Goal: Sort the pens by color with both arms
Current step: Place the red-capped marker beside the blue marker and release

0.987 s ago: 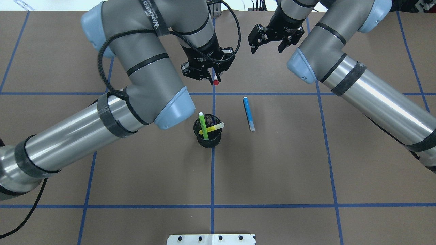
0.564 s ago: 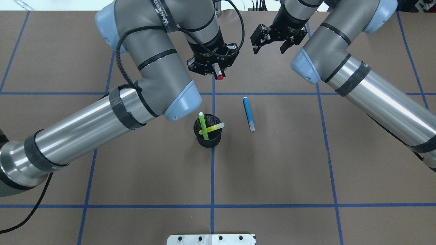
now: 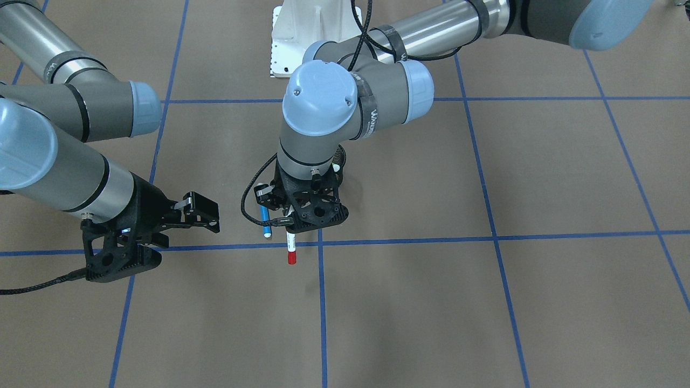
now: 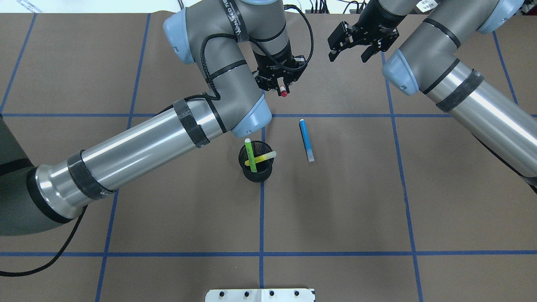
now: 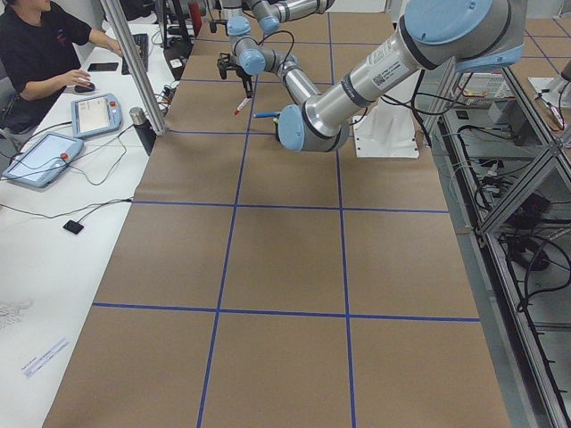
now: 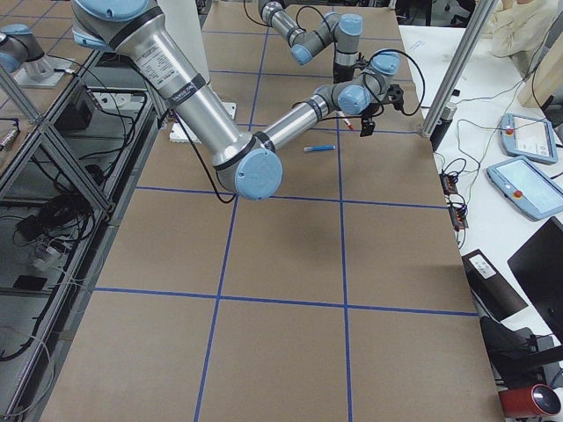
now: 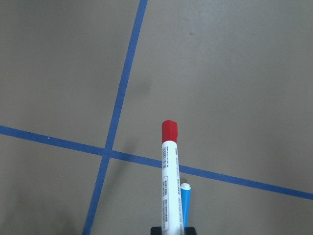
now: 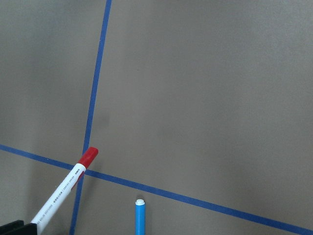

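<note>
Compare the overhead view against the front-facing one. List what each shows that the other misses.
Overhead only: the cup in plain sight, with the green pen and yellow pen in it. The front-facing view hides most of that behind the left arm.
Front-facing only: more of the white barrel of the red-capped pen hanging below the left gripper. Overhead shows just its red cap and a short bit of the barrel.
Both: the blue pen lying on the table, the left gripper shut on the red-capped pen, and the right gripper open and empty.
</note>
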`<state>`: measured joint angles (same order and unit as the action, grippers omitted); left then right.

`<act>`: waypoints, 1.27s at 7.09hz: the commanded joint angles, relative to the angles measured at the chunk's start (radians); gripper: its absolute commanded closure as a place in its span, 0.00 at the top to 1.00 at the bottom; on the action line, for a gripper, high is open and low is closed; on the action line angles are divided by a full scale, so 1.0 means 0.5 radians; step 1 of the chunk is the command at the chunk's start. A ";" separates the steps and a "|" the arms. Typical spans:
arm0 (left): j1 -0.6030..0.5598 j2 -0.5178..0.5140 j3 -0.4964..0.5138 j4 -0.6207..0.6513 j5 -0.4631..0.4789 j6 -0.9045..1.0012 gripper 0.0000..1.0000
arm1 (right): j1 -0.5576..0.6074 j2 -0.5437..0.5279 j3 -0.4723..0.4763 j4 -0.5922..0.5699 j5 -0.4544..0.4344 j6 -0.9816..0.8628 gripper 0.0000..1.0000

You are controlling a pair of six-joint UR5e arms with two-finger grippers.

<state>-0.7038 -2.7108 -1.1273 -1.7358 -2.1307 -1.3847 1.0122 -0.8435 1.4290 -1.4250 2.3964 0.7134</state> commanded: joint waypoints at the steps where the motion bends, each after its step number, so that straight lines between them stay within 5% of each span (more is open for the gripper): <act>1: 0.015 0.019 0.018 -0.001 0.000 0.023 0.10 | -0.003 0.003 -0.005 0.000 -0.001 0.000 0.99; 3: 0.036 0.016 0.018 -0.044 0.003 0.024 0.38 | -0.006 0.012 -0.011 0.000 -0.001 0.000 0.99; 6: 0.036 0.013 -0.012 -0.041 0.000 0.063 0.64 | -0.006 0.027 -0.017 0.000 -0.004 0.006 0.99; 8: -0.022 0.016 -0.098 -0.011 -0.030 0.088 0.64 | -0.018 0.097 -0.072 -0.006 -0.010 0.033 0.99; 9: -0.144 0.043 -0.181 0.108 -0.189 0.219 0.64 | -0.054 0.195 -0.154 -0.003 -0.040 0.116 0.99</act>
<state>-0.7213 -2.7001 -1.1745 -1.7304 -2.1618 -1.3284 1.0010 -0.7945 1.3921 -1.4270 2.3889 0.7357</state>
